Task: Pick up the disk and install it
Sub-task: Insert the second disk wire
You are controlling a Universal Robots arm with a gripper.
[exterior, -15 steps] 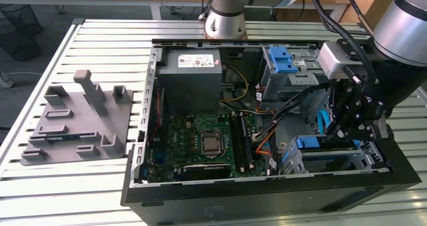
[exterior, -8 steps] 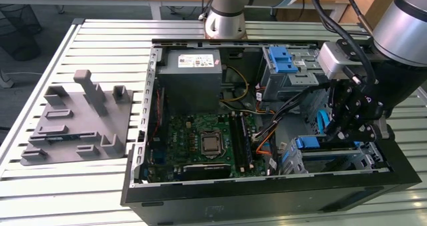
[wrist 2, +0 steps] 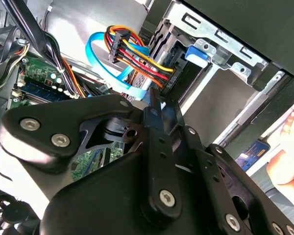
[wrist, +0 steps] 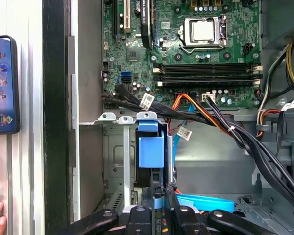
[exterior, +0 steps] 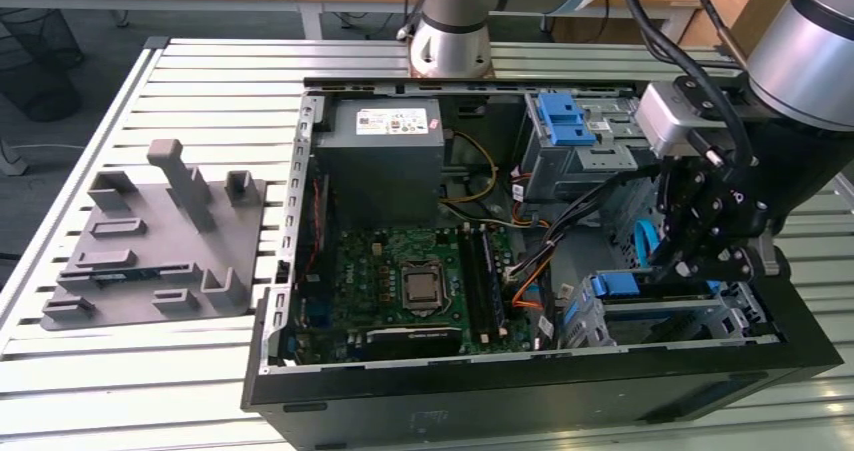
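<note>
One gripper (exterior: 698,261), closed around the disk (wrist: 151,152) seated upright in the drive cage (wrist: 115,161); risk of snagging the cables (wrist 2: 137,61) lying just beside.

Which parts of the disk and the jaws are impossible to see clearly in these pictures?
- The disk: in the first wrist view just its blue end shows; the drive cage hides its body.
- The gripper: in the exterior view, its black linkage hides how the jaws stand.
</note>
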